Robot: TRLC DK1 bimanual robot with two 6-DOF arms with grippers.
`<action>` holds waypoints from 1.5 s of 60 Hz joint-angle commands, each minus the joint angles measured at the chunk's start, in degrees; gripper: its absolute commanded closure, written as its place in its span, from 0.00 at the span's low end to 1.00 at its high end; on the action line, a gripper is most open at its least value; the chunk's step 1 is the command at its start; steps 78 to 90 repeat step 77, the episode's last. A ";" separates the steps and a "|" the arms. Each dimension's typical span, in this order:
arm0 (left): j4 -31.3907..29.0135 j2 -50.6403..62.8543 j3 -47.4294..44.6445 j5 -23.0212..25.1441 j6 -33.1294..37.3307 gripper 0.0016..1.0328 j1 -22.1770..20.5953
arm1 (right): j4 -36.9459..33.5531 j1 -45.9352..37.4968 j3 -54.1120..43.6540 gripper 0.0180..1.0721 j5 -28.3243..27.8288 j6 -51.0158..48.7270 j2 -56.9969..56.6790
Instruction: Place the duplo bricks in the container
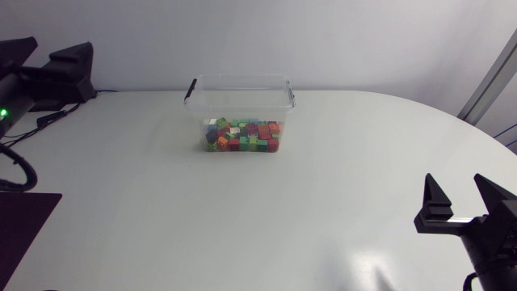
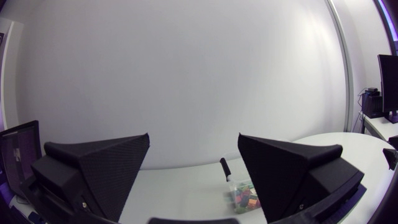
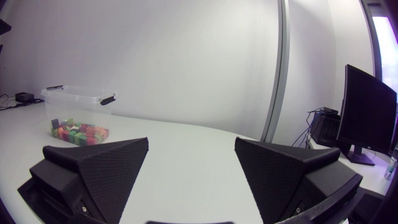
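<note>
Partly hidden behind a finger of the left gripper (image 2: 194, 135), whose jaws stand apart, the clear container (image 1: 242, 101) sits far-middle on the white table (image 1: 339, 194), a jumbled layer of multicoloured duplo bricks (image 1: 242, 136) inside. Near right, the right gripper (image 1: 453, 179) gapes empty, its arm cut off.

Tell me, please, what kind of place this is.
Probably a robotics test bench: a plain white table carries a clear container holding coloured duplo bricks, and the left gripper and the right gripper hang open near its edges.
</note>
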 commanded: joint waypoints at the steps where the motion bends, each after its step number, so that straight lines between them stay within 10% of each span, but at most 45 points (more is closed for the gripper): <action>1: 0.44 -5.74 -5.16 -0.46 -2.15 0.04 1.49 | -0.07 0.60 -1.19 0.05 0.05 -0.60 -0.43; 62: -10.19 -41.94 -39.52 14.47 -10.24 0.04 14.58 | -1.82 0.95 -0.93 0.05 -7.33 7.31 0.01; 90: -10.20 -41.95 -39.53 14.48 -10.24 0.04 14.59 | -1.83 0.95 -0.93 0.05 -7.33 7.31 0.01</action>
